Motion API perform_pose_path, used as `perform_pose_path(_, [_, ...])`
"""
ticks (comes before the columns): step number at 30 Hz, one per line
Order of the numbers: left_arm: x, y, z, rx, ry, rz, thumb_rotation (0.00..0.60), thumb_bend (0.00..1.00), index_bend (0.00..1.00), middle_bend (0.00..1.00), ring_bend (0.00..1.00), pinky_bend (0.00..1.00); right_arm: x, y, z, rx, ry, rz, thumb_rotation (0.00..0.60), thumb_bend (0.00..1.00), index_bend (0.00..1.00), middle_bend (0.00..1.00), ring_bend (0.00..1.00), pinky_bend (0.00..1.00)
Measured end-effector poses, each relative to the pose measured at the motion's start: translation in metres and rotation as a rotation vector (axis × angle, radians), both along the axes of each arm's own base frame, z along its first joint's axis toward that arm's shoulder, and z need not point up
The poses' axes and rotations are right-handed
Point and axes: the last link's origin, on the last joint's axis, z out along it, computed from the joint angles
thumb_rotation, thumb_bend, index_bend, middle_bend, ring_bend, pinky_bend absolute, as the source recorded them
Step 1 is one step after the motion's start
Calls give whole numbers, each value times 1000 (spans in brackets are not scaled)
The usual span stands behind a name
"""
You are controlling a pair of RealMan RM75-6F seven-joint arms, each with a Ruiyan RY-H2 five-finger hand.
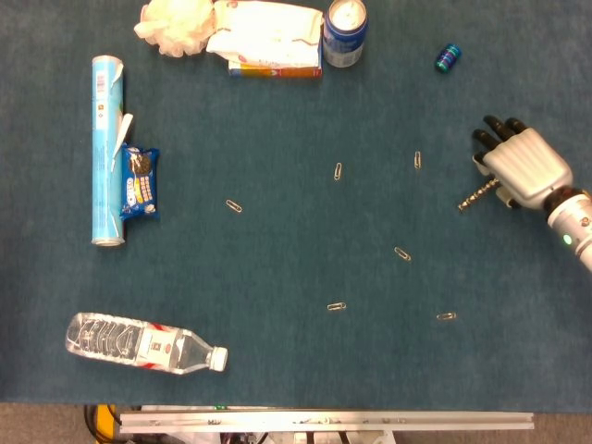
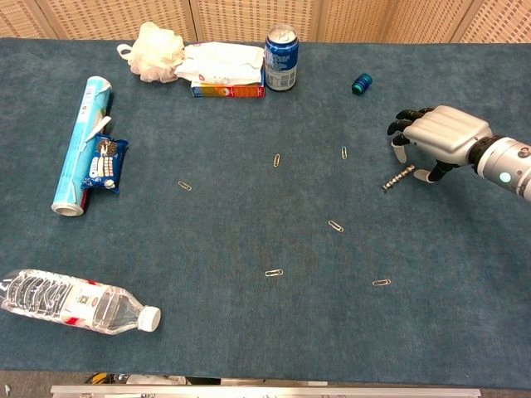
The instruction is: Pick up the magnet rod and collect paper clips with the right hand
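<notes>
A small metallic magnet rod (image 1: 475, 197) (image 2: 397, 178) lies on the blue cloth at the right. My right hand (image 1: 521, 166) (image 2: 440, 137) hovers just over the rod's far end, palm down, fingers spread and curved, with nothing held. Several paper clips are scattered on the cloth: one (image 1: 417, 159) (image 2: 344, 152) left of the hand, one (image 1: 338, 171) (image 2: 276, 160) further left, one (image 1: 402, 253) (image 2: 335, 225) below the rod, one (image 1: 447, 316) (image 2: 382, 283) nearer the front. My left hand is not visible in either view.
Along the back stand a soda can (image 1: 344, 33), a tissue pack on a box (image 1: 266, 41) and a white bath puff (image 1: 176, 25). A small blue-green cylinder (image 1: 448, 58) lies at back right. A tall blue tube (image 1: 107, 148), a cookie pack (image 1: 139, 182) and a water bottle (image 1: 143, 343) lie at left.
</notes>
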Motion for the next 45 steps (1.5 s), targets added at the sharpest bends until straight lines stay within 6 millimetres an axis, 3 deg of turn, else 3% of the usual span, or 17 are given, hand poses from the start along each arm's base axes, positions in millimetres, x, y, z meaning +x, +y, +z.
perform_pose_path(45, [-1, -2, 2, 4, -5, 1, 600, 302, 485, 444, 421, 657, 0, -3, -10, 13, 28, 3, 600, 271, 505, 188, 75, 190])
